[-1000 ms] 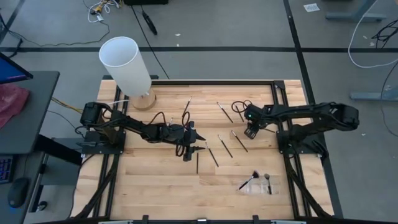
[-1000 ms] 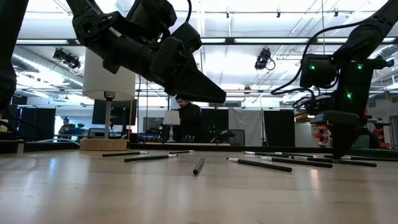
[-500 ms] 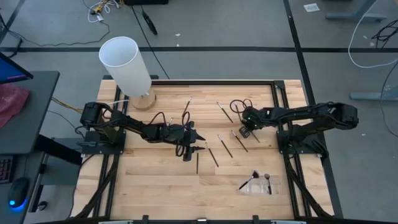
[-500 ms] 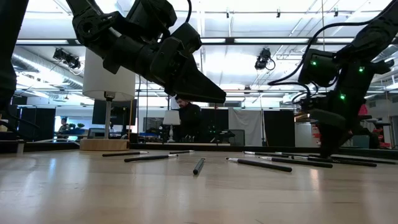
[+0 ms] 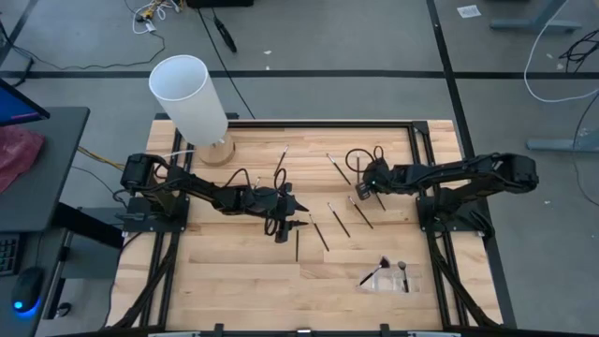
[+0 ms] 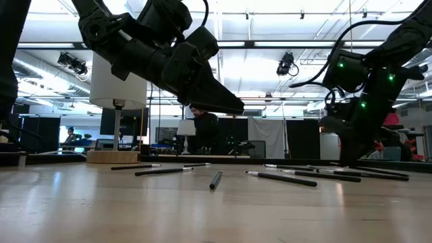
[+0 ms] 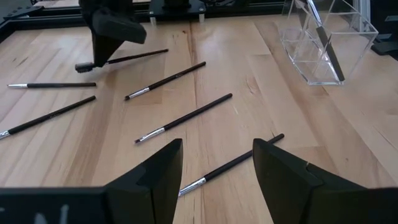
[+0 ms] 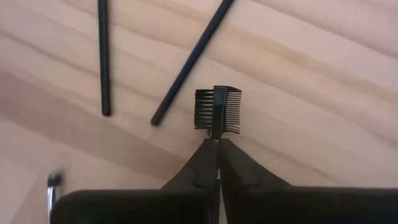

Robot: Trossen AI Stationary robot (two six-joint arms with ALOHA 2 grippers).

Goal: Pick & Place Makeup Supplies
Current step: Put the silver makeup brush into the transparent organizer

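Right hand (image 8: 214, 149) pinching a comb-tipped brush (image 8: 217, 109) over the bench (image 5: 243, 281).
Two brushes (image 8: 189, 60) lie just beside the comb; left hand (image 7: 214, 171) spread, over the table's middle.

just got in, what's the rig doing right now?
The right gripper is shut on a small black brow comb-and-brush tool, holding it just above the light wooden table, near thin dark-handled makeup brushes. The left gripper hangs open over the table's middle, above another slim brush. A clear acrylic organizer already holds a couple of brushes.
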